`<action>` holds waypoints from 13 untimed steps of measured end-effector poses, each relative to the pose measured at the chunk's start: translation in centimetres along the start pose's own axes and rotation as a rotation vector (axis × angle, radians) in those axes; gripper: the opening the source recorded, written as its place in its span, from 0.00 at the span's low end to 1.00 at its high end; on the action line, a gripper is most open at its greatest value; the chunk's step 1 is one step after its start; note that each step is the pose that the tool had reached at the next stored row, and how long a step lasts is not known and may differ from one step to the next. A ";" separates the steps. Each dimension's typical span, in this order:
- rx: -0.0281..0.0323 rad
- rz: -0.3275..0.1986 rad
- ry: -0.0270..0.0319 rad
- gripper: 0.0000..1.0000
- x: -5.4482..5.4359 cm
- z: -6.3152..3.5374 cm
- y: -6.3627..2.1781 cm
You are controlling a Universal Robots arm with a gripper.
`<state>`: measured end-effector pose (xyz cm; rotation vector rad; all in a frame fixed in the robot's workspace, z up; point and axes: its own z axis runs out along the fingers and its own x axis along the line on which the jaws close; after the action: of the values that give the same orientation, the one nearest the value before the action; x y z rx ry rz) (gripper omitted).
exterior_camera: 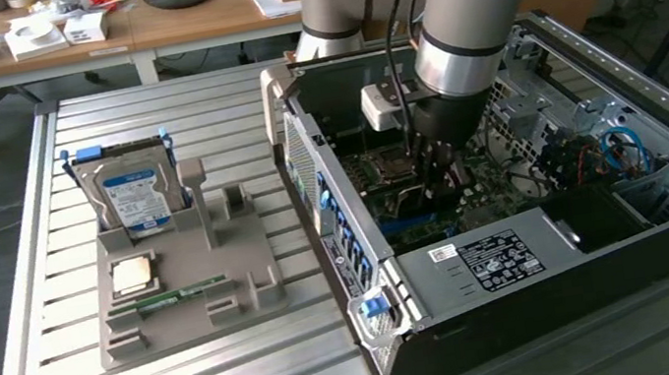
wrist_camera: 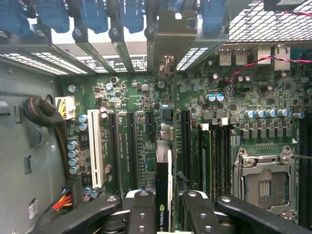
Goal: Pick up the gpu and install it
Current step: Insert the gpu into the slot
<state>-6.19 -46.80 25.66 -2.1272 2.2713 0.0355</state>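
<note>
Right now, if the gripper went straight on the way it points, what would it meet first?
Likely the motherboard, and through the gpu, which the gripper holds edge-on towards it. How near they are is unclear.

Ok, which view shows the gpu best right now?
The wrist view. There the gpu is seen edge-on, clamped in the gripper and standing over the motherboard slots. In the exterior view the arm reaches into the case and hides nearly all of the card.

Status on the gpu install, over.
Pincer shut on gpu. Card edge-down inside case, over motherboard slots. Nothing seen blocking.
</note>
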 end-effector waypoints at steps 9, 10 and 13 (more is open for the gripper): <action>0.0000 0.000 0.0001 0.26 0.1 -0.18 0.00; 0.0000 0.000 0.0001 0.26 0.1 -0.18 -0.01; 0.0001 0.000 -0.0001 0.26 0.1 -0.17 -0.01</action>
<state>-6.19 -46.90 25.82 -2.1270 2.2712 0.0354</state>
